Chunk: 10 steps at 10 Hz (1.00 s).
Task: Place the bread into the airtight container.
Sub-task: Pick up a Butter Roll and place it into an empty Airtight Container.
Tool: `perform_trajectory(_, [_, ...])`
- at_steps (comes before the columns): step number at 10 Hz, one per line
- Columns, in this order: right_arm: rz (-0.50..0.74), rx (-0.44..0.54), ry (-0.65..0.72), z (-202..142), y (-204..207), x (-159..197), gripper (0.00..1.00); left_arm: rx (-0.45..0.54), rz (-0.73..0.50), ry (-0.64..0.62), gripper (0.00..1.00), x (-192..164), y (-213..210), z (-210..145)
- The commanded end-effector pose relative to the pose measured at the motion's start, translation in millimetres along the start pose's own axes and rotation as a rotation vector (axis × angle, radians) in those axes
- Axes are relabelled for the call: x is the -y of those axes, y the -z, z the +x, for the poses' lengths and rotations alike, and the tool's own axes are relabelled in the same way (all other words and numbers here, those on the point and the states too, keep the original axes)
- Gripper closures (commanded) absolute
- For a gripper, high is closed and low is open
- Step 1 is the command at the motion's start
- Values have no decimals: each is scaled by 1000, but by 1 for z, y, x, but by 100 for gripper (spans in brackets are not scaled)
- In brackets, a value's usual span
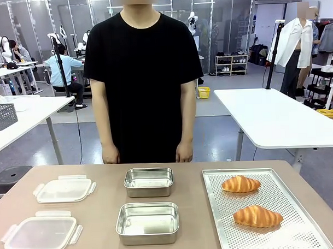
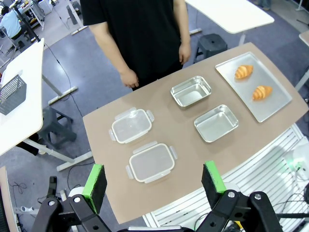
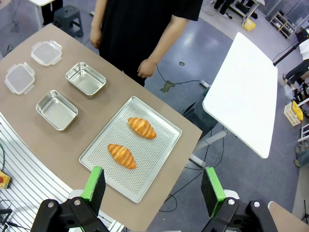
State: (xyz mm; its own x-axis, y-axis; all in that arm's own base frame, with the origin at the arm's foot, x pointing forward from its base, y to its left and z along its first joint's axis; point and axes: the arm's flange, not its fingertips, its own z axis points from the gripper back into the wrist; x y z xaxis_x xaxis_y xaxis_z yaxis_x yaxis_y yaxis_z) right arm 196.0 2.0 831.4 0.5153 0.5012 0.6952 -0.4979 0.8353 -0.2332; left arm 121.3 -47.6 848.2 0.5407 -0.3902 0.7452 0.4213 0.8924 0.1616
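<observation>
The far croissant [image 1: 241, 183] and near croissant [image 1: 257, 216] were laid on the tray [image 1: 292, 194] at the table's [image 1: 103, 178] right (apart, neither touched). The far container [image 1: 149, 181] and near container [image 1: 147, 222] were set mid-table, uncovered, both empty. The left gripper [image 2: 153, 179] and right gripper [image 3: 152, 182] were held high above, fingers spread wide, nothing gripped.

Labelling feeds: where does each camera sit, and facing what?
Front: near edge of the table, facing across at the standing person, torso and hands.
Left wrist: high, off the lids' end, looking down; open left gripper at bottom.
Right wrist: high, off the tray end, looking down; open right gripper at bottom.
Shared: all three show both croissants and containers.
</observation>
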Motion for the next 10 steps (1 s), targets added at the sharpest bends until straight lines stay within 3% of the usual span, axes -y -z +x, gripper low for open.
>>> perform_trajectory(1, [86,8,-197,21,-27,-3,0,10,1,5,0,3,-6,-1])
perform_trajectory(2, [141,-158,-324,17,19,-9,0,10,1,5,0,3,-6,-1])
perform_trajectory(3, [248,-255,-411,-2,69,-15,0,10,1,5,0,3,-6,-1])
perform_trajectory(6, [331,-357,-738,-43,163,-50,0,10,1,5,0,3,-6,-1])
perform_trajectory(8, [427,-444,-822,-80,227,-63,0,10,1,5,0,3,-6,-1])
perform_trajectory(10, [533,-428,-889,-114,278,-78,0,10,1,5,0,3,-6,-1])
